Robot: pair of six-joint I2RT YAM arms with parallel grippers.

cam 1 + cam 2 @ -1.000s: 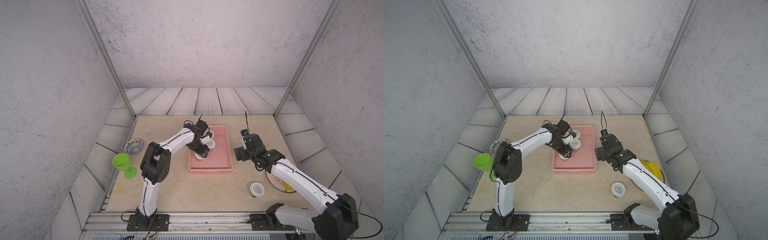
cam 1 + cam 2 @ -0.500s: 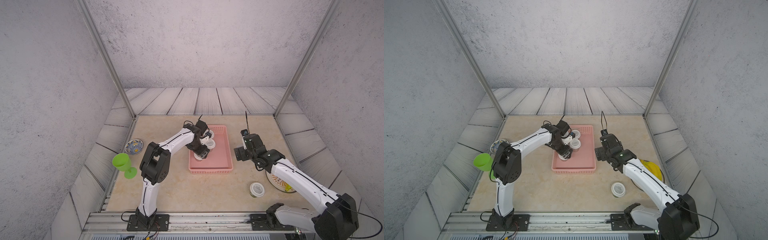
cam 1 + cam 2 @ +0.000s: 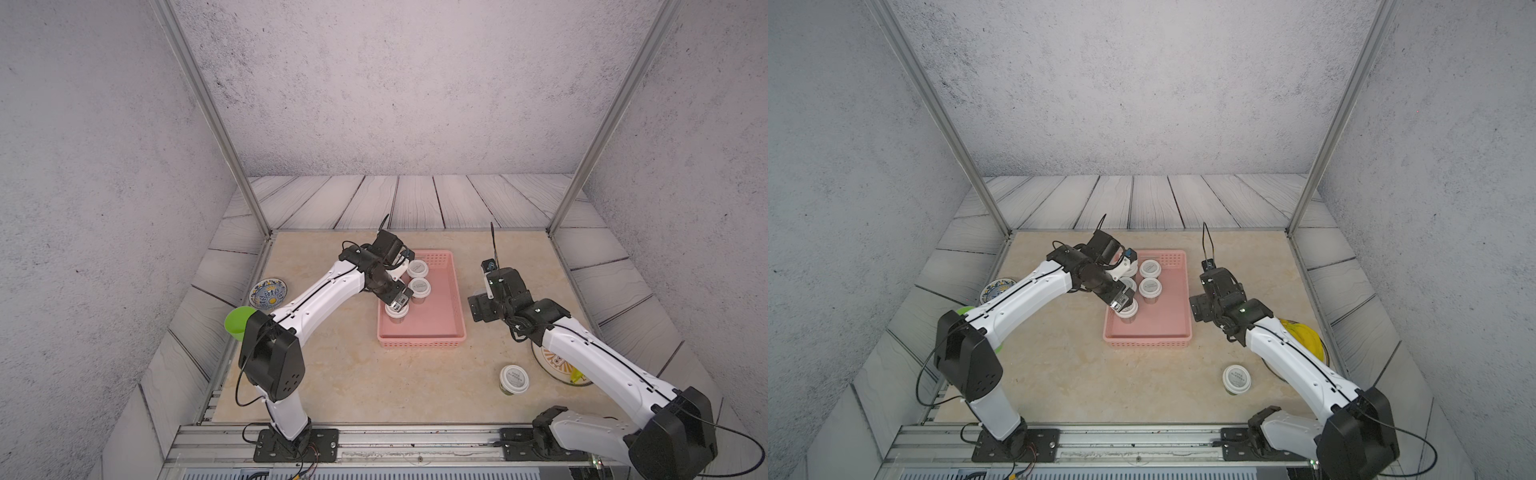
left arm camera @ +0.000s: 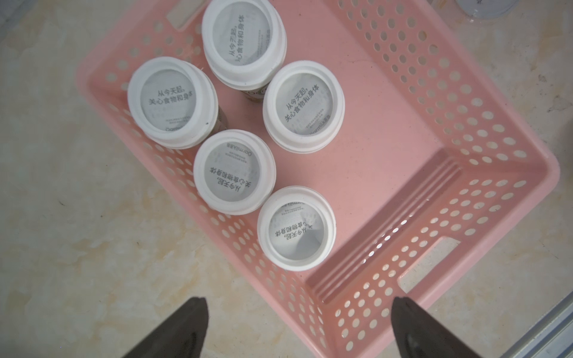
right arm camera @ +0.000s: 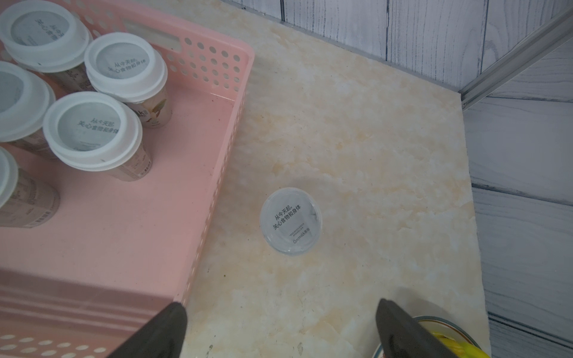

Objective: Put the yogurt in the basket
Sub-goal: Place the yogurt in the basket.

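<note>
So the whole setup sits on a beige marble-look table [image 3: 353,386] inside a grey-walled cell. Two white arms reach in from the near rail. The left arm [image 3: 316,295] stretches over the left side of the basket, and the left gripper [image 4: 299,300] hangs there with its fingers spread wide and nothing between them. The right arm [image 3: 582,353] comes in from the other side. The right gripper [image 5: 280,303] is spread wide too, holding nothing, and hovers over bare table just beside the basket's right wall. The pink basket [image 3: 419,344] sits mid-table, with perforated sides and slot handles. A plate [image 3: 555,372] with something yellow on it is partly hidden under the right arm. A blue patterned dish [image 3: 269,291] and a bright green cup [image 3: 236,323] are over by the table's left edge. Now the yogurt: the left wrist view shows five yogurt cups [image 4: 234,172] standing upright in the basket, bunched along its left side. The closest cup [image 4: 296,227] is just ahead of the open fingers, not between them. A sixth yogurt [image 3: 514,379] stands on the table near the right arm's base, well apart from the basket. Smallest bit: a clear round piece [image 5: 290,225] with print on it lies on the table beside the basket, below the right gripper. Lid or cup, honestly can't tell.
</note>
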